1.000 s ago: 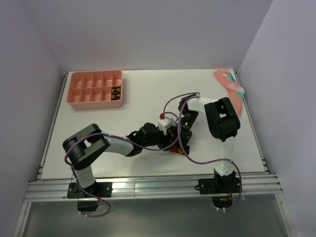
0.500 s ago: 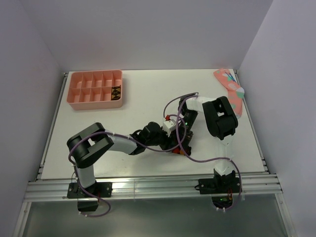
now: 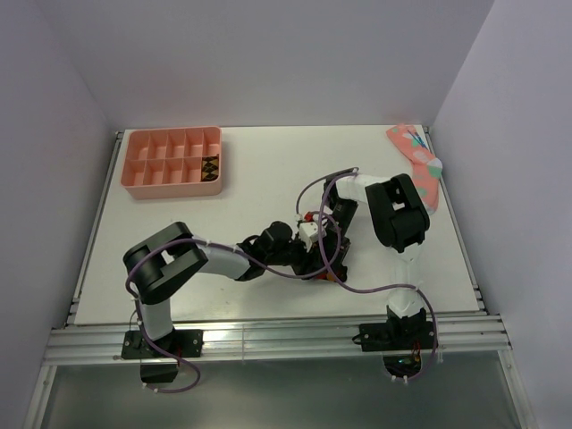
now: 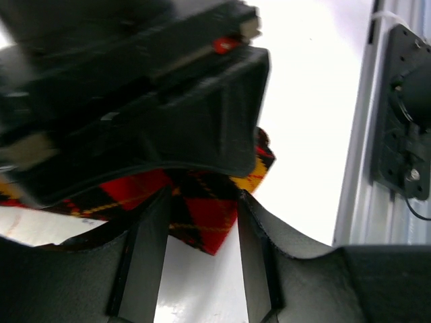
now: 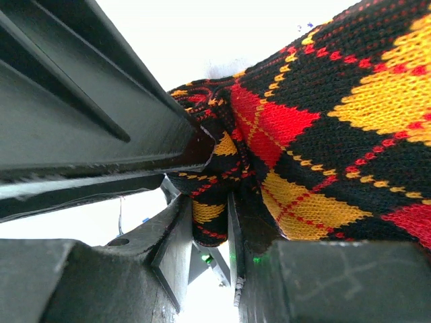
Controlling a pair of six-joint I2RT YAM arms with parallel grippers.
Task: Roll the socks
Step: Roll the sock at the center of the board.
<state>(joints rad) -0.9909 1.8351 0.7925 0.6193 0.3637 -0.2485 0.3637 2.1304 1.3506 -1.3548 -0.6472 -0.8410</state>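
Note:
The socks (image 5: 323,128) are dark argyle with red and orange-yellow diamonds, bunched near the table's middle front under both grippers (image 3: 327,274). My right gripper (image 5: 210,217) is shut on a narrow fold of them, with the rest of the knit spreading up and to the right. My left gripper (image 4: 202,205) faces it from the left, open. A red and black corner of the socks (image 4: 205,222) lies between its parted fingers (image 4: 145,256). In the top view the left gripper (image 3: 308,253) and right gripper (image 3: 327,250) almost touch and hide most of the socks.
A pink compartment tray (image 3: 172,188) stands at the back left, with a dark patterned bundle (image 3: 210,166) in one cell. A pink sock (image 3: 418,165) lies at the back right corner. The right arm's base (image 4: 404,128) and the table's front rail are close by.
My left arm has slid right, bringing its gripper up against the right gripper, and its fingers have spread wider. The right gripper has kept still, holding its fold.

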